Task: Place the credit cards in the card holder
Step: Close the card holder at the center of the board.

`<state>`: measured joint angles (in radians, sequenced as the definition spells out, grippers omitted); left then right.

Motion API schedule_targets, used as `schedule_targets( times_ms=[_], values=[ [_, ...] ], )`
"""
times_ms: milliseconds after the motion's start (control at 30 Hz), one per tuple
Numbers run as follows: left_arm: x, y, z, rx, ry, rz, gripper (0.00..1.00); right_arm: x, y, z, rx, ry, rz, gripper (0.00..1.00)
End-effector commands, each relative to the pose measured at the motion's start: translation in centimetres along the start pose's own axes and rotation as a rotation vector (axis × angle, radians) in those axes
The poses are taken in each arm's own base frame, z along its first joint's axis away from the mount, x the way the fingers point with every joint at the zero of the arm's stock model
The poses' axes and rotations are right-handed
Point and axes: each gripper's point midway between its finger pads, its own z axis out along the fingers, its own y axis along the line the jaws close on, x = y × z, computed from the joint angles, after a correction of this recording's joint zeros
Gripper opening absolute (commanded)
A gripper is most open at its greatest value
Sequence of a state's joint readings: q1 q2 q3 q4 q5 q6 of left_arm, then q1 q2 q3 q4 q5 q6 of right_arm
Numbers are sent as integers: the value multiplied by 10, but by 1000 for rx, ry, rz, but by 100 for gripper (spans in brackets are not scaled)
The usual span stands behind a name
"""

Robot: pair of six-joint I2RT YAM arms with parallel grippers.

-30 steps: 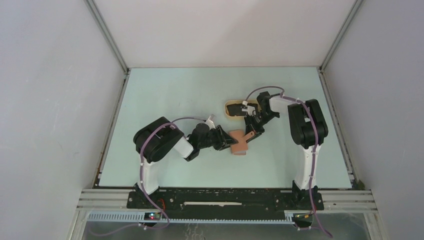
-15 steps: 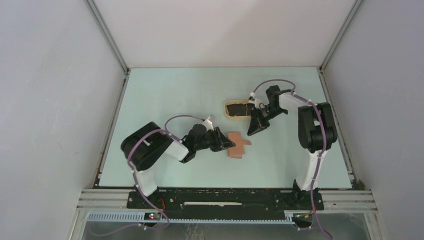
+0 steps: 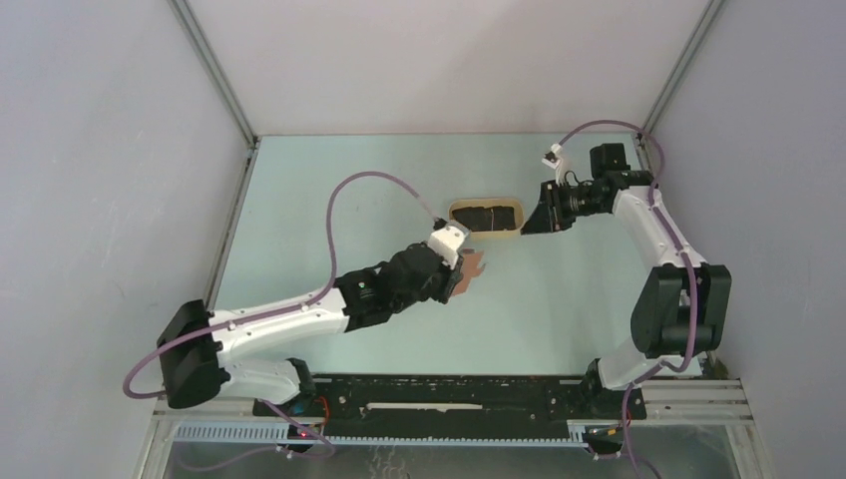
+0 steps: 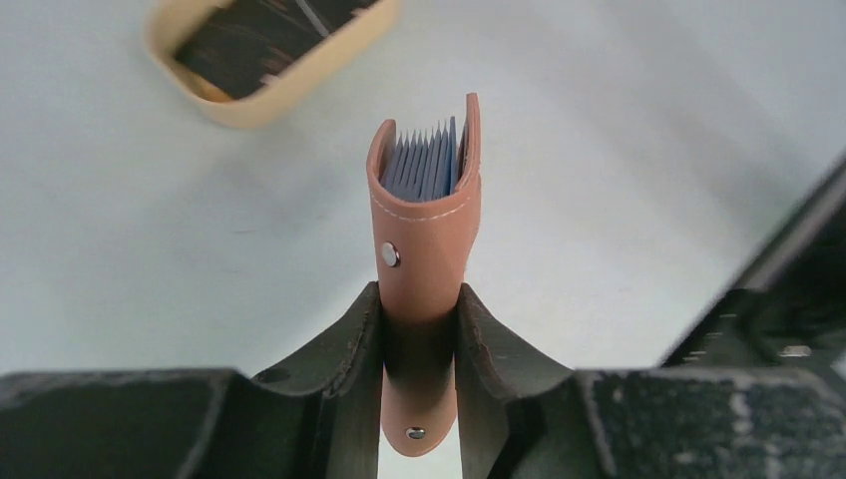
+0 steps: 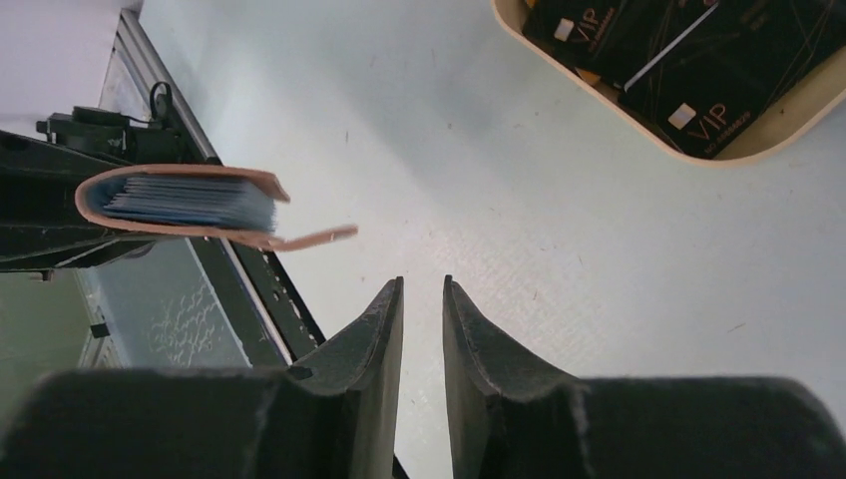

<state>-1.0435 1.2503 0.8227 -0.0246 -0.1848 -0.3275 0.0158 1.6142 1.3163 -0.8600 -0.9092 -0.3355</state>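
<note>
My left gripper point(image 3: 457, 271) is shut on the card holder point(image 3: 471, 267), a reddish-brown folded wallet, and holds it above the table. In the left wrist view the jaws point(image 4: 420, 299) pinch its spine, and its bluish-grey pockets point(image 4: 427, 165) fan out at the far end. Its strap tab hangs loose in the right wrist view point(image 5: 304, 238). Black cards printed VIP point(image 5: 698, 70) lie in the beige tray point(image 5: 798, 112), with an orange-yellow sliver point(image 5: 589, 76) under them. My right gripper point(image 3: 529, 222) hovers right of the tray, nearly closed and empty point(image 5: 423, 284).
The oval tray point(image 3: 455, 214) sits at mid-table, just beyond the held wallet; it also shows in the left wrist view point(image 4: 249, 105). Grey enclosure walls stand on the left, right and far sides. The black arm-mount rail point(image 3: 449, 394) runs along the near edge.
My left arm has stretched out and carried the card holder up and slightly toward the tray. My right gripper has let go of the holder's strap and drawn back to the far right.
</note>
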Motion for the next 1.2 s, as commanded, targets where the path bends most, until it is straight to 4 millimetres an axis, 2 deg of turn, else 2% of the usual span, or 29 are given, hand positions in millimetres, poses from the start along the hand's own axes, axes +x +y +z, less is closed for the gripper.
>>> schedule_targets(
  times_ms=[0,100,200,300,400,500,600,667,800,900,967,1167],
  values=[
    [-4,56,-20,-363,174,481,9,-12,5,-19,-7,-89,-51,29],
    [-9,67,-17,-528,272,649,6,-13,0,-26,-3,-110,-32,29],
    [-8,64,-2,-675,308,808,0,-14,-3,-31,-8,-126,-19,29],
    [1,53,24,-765,334,951,0,-14,-4,-33,-11,-131,-15,29],
    [18,36,47,-742,365,1013,0,-14,-3,-33,-13,-134,-15,29],
    [41,20,63,-657,422,992,2,-15,-3,-35,-13,-139,-18,29],
    [66,3,72,-567,495,944,14,-14,-4,-35,-15,-139,-17,29],
    [80,-6,75,-533,523,898,26,-14,-4,-35,-17,-139,-18,29],
    [92,-16,75,-485,543,818,65,-14,-3,-36,-16,-140,-18,29],
    [88,-22,71,-457,518,764,85,-14,-3,-37,-13,-142,-20,29],
    [82,-27,68,-431,492,726,91,-14,-3,-37,-8,-142,-23,29],
    [51,-43,44,-300,371,590,91,-14,-2,-43,10,-154,-60,29]
  ],
)
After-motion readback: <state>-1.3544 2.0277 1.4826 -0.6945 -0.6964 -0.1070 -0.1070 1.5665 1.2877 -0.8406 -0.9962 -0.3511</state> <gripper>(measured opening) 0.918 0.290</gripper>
